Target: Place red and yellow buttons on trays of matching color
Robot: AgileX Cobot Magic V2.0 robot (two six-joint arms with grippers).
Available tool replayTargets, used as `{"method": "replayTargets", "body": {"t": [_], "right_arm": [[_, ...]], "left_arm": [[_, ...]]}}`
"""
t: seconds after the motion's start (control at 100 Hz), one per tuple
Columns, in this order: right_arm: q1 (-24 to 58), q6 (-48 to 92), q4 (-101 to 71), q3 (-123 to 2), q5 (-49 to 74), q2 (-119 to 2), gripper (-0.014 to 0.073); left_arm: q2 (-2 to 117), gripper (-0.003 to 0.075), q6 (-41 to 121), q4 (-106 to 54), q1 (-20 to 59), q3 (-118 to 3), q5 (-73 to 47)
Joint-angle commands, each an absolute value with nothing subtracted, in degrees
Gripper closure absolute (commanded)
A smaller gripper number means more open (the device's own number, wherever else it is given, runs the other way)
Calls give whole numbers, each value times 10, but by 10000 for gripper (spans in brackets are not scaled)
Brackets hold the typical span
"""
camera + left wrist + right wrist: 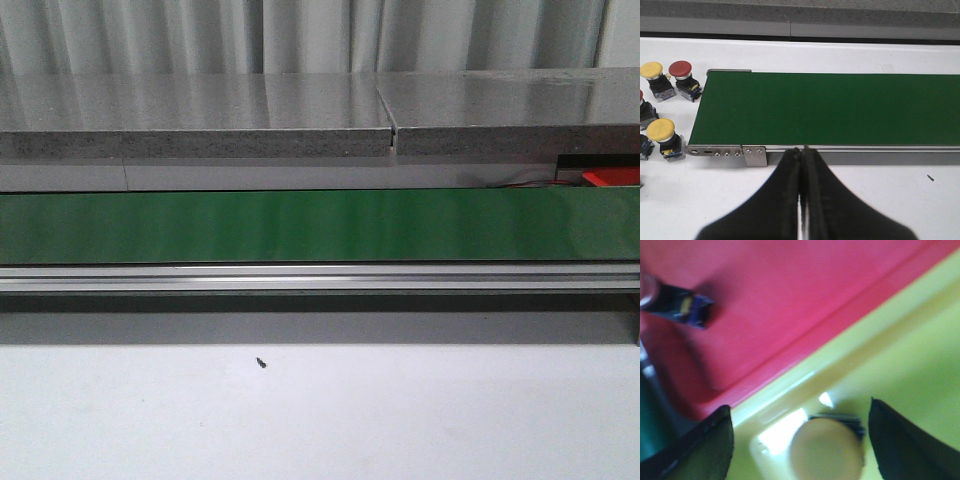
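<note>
In the right wrist view my right gripper (800,440) is open over the yellow tray (910,355). A yellow button (827,450) stands in that tray between the spread fingers, touching neither. The red tray (790,295) lies beside it, holding a dark button body (682,307). In the left wrist view my left gripper (802,150) is shut and empty, held high above the table. Past the belt's end on the white table stand two yellow buttons (654,77) (664,137) and a red button (682,77). Neither gripper shows in the front view.
The green conveyor belt (320,225) runs across the front view with an aluminium rail (320,277) along its near side. A grey stone ledge (200,125) lies behind it. Part of another button (644,112) shows at the left wrist view's edge.
</note>
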State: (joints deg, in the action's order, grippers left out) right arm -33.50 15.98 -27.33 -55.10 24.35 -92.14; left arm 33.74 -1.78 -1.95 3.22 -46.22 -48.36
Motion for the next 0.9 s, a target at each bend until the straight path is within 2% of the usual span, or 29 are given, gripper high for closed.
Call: {"method": "replayTargets", "body": {"t": [0.0, 0.2, 0.28, 0.35, 0.52, 0.61, 0.67, 0.89], "right_arm": [[-321, 178, -273, -564, 235, -874, 31], [-270, 238, -267, -564, 248, -818, 38], [-242, 256, -267, -563, 255, -801, 85], [-218, 273, -265, -563, 266, -788, 181], [-163, 282, -247, -556, 271, -759, 505], [-135, 282, -237, -540, 268, -740, 599], [-117, 282, -233, -526, 257, -723, 622], [-54, 282, -211, -470, 211, -645, 622]], "left_arm": [[341, 739, -18, -26, 36, -478, -445], [341, 739, -18, -26, 36, -478, -445], [341, 739, -18, -26, 36, -478, -445], [341, 739, -18, -26, 36, -478, -445], [341, 739, -18, -26, 36, -478, -445], [341, 739, -18, -26, 36, -478, -445], [341, 739, -18, -26, 36, -478, -445], [341, 739, -18, -26, 36, -478, -445]]}}
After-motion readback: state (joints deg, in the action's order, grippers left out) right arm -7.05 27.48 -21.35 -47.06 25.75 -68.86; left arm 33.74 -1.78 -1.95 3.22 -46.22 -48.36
